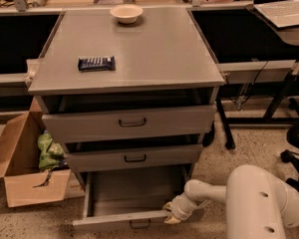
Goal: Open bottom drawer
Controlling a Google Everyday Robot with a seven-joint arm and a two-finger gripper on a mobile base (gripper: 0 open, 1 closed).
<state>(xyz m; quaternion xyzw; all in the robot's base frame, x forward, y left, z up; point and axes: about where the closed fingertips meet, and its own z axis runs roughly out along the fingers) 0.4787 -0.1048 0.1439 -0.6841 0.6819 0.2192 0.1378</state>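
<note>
One end effector, low on the robot's white arm, at the right end of the bottom drawer front, apparently touching it. It is partly open; can't tell whether it grips anything.

Drawer is pulled well out and runs left and back from the end effector. Its loop handle is just left, not held. Task looks nearly done.

Risks:
- Contact is at the corner, not the handle, so more pull could skew the drawer and bind the slides, or slip off the edge.
- Over-pull could hit the end stop and drag the whole unit.

Directly above, the middle drawer and top drawer both stand ajar, which puts weight forward.

Higher and further back is the smooth grey desk, with a candy bar up-left and a bowl at the far edge.

Well left is a cardboard box holding a green bag. Speckled floor.
</note>
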